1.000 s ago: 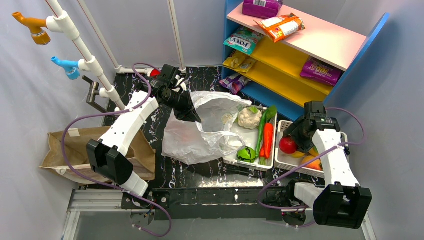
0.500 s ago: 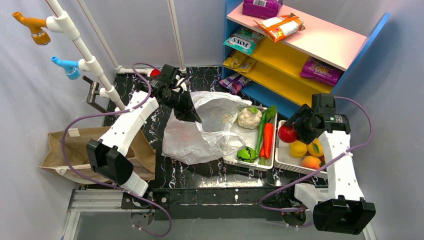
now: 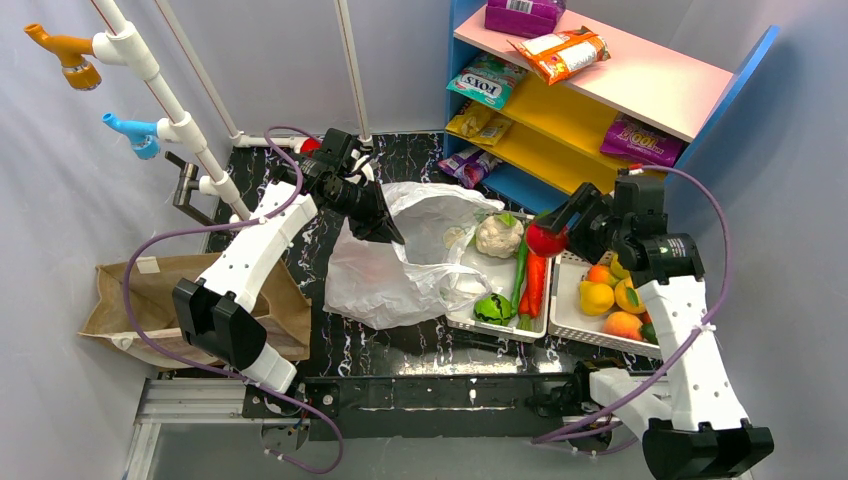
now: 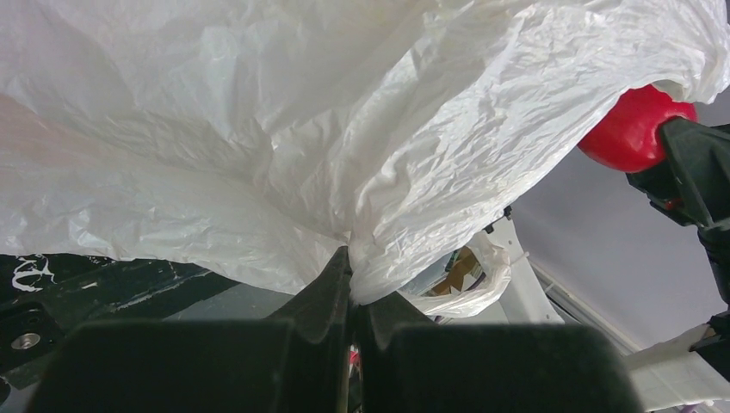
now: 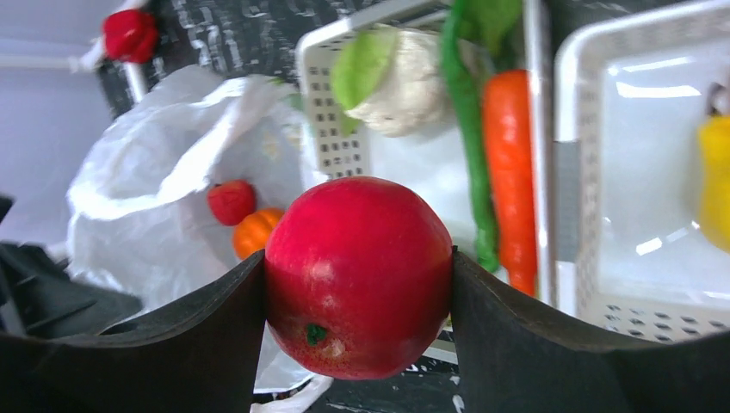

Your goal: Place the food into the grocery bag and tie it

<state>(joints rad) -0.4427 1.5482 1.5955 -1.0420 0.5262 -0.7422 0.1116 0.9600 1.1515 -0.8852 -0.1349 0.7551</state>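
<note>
Pumpkin (image 5: 256, 233), tomato (image 5: 231, 201) in bag (image 5: 142, 172) (apple (image 5: 357, 275) outside)

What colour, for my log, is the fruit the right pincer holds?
Red apple; best in right wrist view.

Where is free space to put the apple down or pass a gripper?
Free: the bag mouth beside the left gripper; the vegetable basket floor between cauliflower and green vegetable; the fruit basket at its left end; the table strip before the bag. Crowded: the carrot side and the rest of the fruit basket.

Brown paper bag (image 3: 130, 300) at left; snack-stocked shelf (image 3: 660, 90) rear right.
</note>
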